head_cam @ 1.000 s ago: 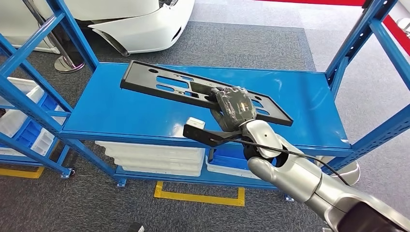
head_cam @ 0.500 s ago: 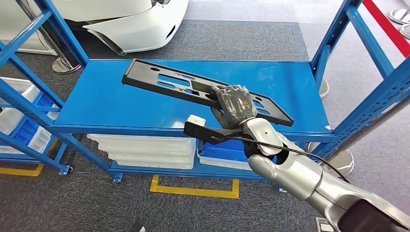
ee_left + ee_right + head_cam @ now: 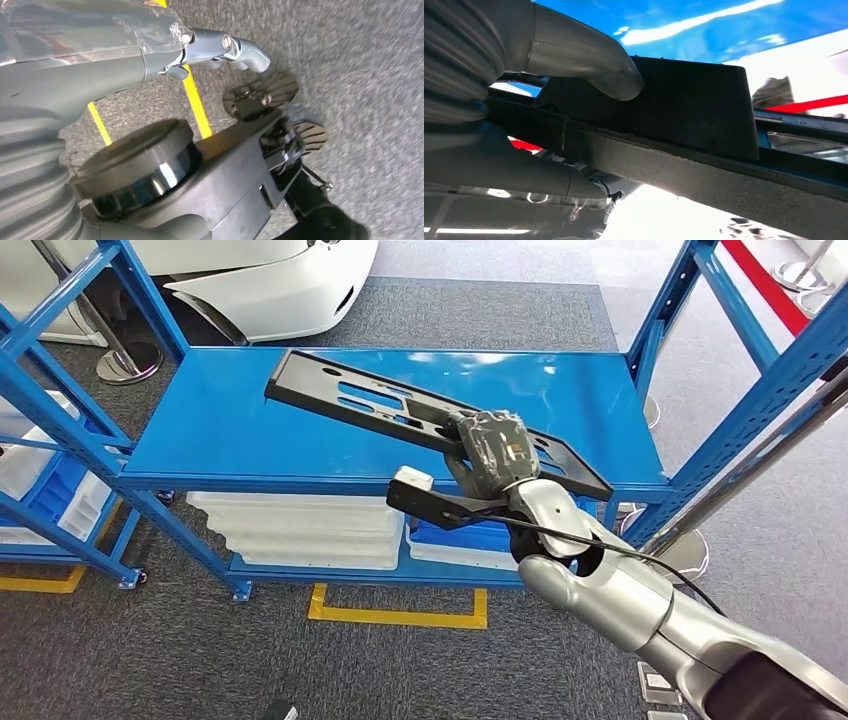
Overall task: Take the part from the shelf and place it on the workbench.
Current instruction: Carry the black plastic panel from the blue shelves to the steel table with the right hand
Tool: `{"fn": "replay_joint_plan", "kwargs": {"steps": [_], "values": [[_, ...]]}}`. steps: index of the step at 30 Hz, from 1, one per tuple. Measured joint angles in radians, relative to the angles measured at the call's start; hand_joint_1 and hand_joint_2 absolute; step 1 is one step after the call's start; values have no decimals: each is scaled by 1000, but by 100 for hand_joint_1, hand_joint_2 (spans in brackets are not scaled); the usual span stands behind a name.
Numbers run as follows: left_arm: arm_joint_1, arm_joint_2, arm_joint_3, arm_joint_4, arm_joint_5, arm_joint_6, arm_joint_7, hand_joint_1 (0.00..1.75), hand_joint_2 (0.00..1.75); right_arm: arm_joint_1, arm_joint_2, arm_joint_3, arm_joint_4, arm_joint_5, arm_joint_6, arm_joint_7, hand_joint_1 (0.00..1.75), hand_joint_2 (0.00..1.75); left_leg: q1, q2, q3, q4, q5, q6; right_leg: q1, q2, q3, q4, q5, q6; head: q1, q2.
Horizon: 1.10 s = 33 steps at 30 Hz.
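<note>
Under our right hand (image 3: 492, 452) sits the part (image 3: 372, 405), fingers clamped on its near edge toward one end. From that grip its long axis runs away up and to our left, over the shelf (image 3: 230, 440), tilted, so most of its length overhangs beyond the hand. Our left hand (image 3: 220, 47) hangs by the floor, holding nothing; its fingers are fully open.

workshop | blue steel shelf (image 3: 300, 430) | white car bumper (image 3: 270, 285) | yellow floor marking (image 3: 400, 617)
</note>
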Motion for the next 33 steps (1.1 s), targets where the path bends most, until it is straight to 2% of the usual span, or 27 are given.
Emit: {"fn": "replay_joint_plan", "kwargs": {"steps": [1, 2, 3, 4, 5, 7, 9, 10, 11, 12, 14, 15, 16, 17, 18, 20, 21, 22, 24, 25, 26, 27, 29, 30, 31, 32, 33], "values": [[1, 0, 0, 0, 0, 0, 1, 0, 175, 0, -6, -3, 0, -1, 3, 6, 175, 175, 1, 6, -13, 5, 6, -2, -2, -2, 5, 24, 7, 5, 4, 0], [1, 0, 0, 0, 0, -2, 1, 0, 175, 0, -12, -5, 0, -2, 7, 11, 175, 175, 3, 12, -27, 12, 11, -4, -4, -5, 27, 11, 30, 9, 10, 0], [1, 0, 0, 0, 0, -4, 1, 0, 175, -1, -17, -6, 0, -4, 11, 15, 175, 175, 5, 18, -41, 21, 15, -7, -7, -11, 64, -31, 57, 14, 15, 0], [2, 0, 0, 0, 0, -6, 1, 0, 175, -3, -20, -7, 0, -5, 14, 17, 175, 175, 6, 23, -55, 32, 17, -11, -8, -25, 112, -98, 68, 17, 22, 0], [2, 0, 0, 0, 0, -9, 0, 0, 175, -5, -22, -8, 0, -6, 16, 19, 175, 175, 6, 29, -67, 44, 18, -15, -6, -36, 153, -159, 71, 14, 28, 0], [2, 0, 0, 0, 0, -12, -1, 0, 175, -8, -24, -8, -1, -8, 17, 22, 175, 175, 3, 38, -79, 62, 23, -26, -1, -48, 190, -225, 58, 1, 32, 0], [1, 0, 0, 0, 4, -14, -2, 0, 175, -9, -24, -8, -2, -8, 17, 24, 175, 175, 4, 44, -82, 69, 28, -38, 1, -37, 182, -227, 67, -20, 28, 0], [1, 0, 0, 0, 8, -13, -2, 0, 175, -11, -24, -8, -2, -8, 17, 24, 175, 175, 6, 39, -87, 78, 20, -45, 1, -33, 177, -229, 73, -30, 27, 0], [2, 1, 0, 0, 13, -13, -3, 0, 175, -12, -24, -8, -2, -8, 16, 23, 175, 175, 9, 29, -96, 102, -7, -51, 0, -30, 169, -231, 81, -39, 24, 0], [2, 2, 0, 0, 17, -15, -4, 0, 175, -14, -22, -8, -2, -7, 16, 21, 175, 175, 11, 15, -109, 144, -48, -57, -1, -27, 160, -232, 91, -46, 19, 0], [4, 6, 0, 0, 24, -22, -5, 0, 175, -16, -18, -6, -1, -7, 15, 17, 175, 175, 14, -5, -142, 269, -144, -64, 2, -17, 137, -232, 110, -53, 6, 0], [4, 8, 0, 0, 26, -27, -5, 0, 175, -16, -15, -5, -1, -8, 15, 15, 175, 175, 14, -8, -150, 322, -169, -65, 4, -11, 125, -232, 120, -54, 1, 0], [5, 10, 0, 0, 28, -30, -5, 0, 175, -16, -14, -4, -1, -8, 15, 13, 175, 175, 14, -9, -146, 350, -174, -64, 6, -6, 112, -231, 130, -54, -4, 0], [5, 12, 0, 1, 29, -32, -6, 0, 175, -16, -13, -4, -1, -9, 15, 12, 175, 175, 14, -11, -125, 342, -159, -60, 7, 0, 100, -231, 139, -54, -8, 0], [5, 14, 0, 1, 29, -33, -7, 0, 175, -17, -12, -3, -1, -9, 15, 11, 175, 175, 13, -14, -88, 300, -135, -55, 8, 6, 89, -231, 149, -52, -12, 0], [5, 19, 0, 2, 29, -33, -9, 0, 175, -18, -11, -4, -1, -10, 15, 10, 175, 175, 12, -39, 11, 156, -103, -41, 9, 18, 71, -231, 168, -46, -17, 0], [6, 21, 0, 2, 29, -34, -11, 0, 175, -19, -10, -4, -1, -10, 15, 10, 175, 175, 11, -51, 46, 99, -99, -37, 8, 22, 65, -232, 178, -40, -16, 0], [6, 22, 1, 2, 29, -34, -13, 0, 175, -21, -9, -4, 0, -10, 15, 10, 175, 175, 9, -59, 66, 61, -99, -33, 6, 26, 62, -235, 187, -35, -14, 0], [7, 24, 1, 3, 30, -35, -15, 0, 175, -21, -7, -4, 1, -12, 15, 9, 175, 175, 5, -53, 66, 39, -84, -27, -1, 33, 58, -245, 207, -20, -14, 0], [7, 25, 1, 3, 30, -35, -16, 0, 175, -21, -7, -4, 1, -12, 15, 9, 175, 175, 4, -45, 62, 30, -71, -21, -2, 31, 53, -245, 204, -16, -15, 0], [6, 25, 1, 3, 30, -35, -16, 0, 175, -22, -7, -4, 2, -13, 15, 9, 175, 175, 5, -37, 55, 22, -57, -14, -2, 26, 46, -233, 184, -12, -14, 0], [5, 26, 2, 3, 30, -35, -17, 0, 175, -22, -7, -4, 4, -13, 14, 9, 175, 175, 6, -29, 45, 15, -42, -7, -2, 18, 34, -201, 145, -10, -9, 0], [6, 28, 2, 4, 30, -36, -18, 0, 175, -23, -6, -4, 5, -13, 14, 9, 175, 175, 5, -15, 19, 14, -21, 0, -3, 3, 4, -84, 45, -7, 3, 0], [7, 29, 3, 5, 31, -36, -18, 0, 175, -22, -6, -3, 6, -14, 13, 9, 175, 175, 4, -8, 4, 17, -12, 0, -4, -1, -7, -21, 16, -4, 7, 0], [8, 29, 3, 5, 31, -36, -19, 0, 175, -22, -6, -3, 7, -14, 13, 9, 175, 175, 4, -1, -11, 20, -2, 0, -4, -2, -10, 25, 12, -1, 12, 0], [9, 29, 3, 5, 31, -37, -19, 0, 175, -22, -6, -3, 9, -14, 13, 9, 175, 175, 4, 6, -28, 25, 6, -2, -4, -4, 0, 44, 30, 2, 17, 0], [9, 29, 3, 5, 31, -37, -20, 0, 175, -22, -6, -3, 10, -14, 13, 9, 175, 175, 4, 13, -45, 31, 14, -4, -4, -7, 24, 32, 61, 4, 22, 0]]}}
